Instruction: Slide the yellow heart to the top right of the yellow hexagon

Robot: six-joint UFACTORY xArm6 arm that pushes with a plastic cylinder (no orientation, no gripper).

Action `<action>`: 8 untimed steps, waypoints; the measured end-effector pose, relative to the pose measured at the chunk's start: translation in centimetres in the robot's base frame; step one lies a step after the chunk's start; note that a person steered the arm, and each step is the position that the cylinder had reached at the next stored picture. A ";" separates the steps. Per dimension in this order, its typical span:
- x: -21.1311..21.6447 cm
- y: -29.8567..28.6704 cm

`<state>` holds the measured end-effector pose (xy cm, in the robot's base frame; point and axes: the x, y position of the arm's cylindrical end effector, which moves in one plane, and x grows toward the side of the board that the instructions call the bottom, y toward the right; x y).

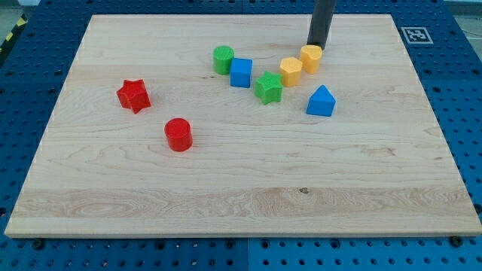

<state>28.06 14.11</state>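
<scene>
A pale wooden tabletop [248, 188] with visible grain lies on a blue perforated bench, and a small black-and-white marker tag [415, 35] sits at its corner at the view's top right. In the single camera view, the dark rod comes down from the view's top and my tip [315, 46] rests just at 1 o'clock of the yellow heart-shaped block [311, 57], touching or nearly touching it. The arm carries no jaws, so nothing is clasped. The yellow hexagonal block [291, 71] sits just beside the heart at its 8 o'clock, the two nearly touching. At 8 o'clock from the hexagon stands a green star-shaped block [268, 87], and at 4 o'clock from it a blue block with a peaked top [321, 101]. A blue cube [240, 72] lies at 10 o'clock of the green star, with a green cylinder [223, 59] just beside it at 10 o'clock. Well apart toward the view's left lie a red star-shaped block [134, 95] and, at its 5 o'clock, a red cylinder [178, 135].
</scene>
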 end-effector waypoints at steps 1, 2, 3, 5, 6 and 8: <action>0.0 1.5; 1.4 1.2; 2.3 0.5; 2.6 -0.9; 2.6 -0.9; 2.7 -0.9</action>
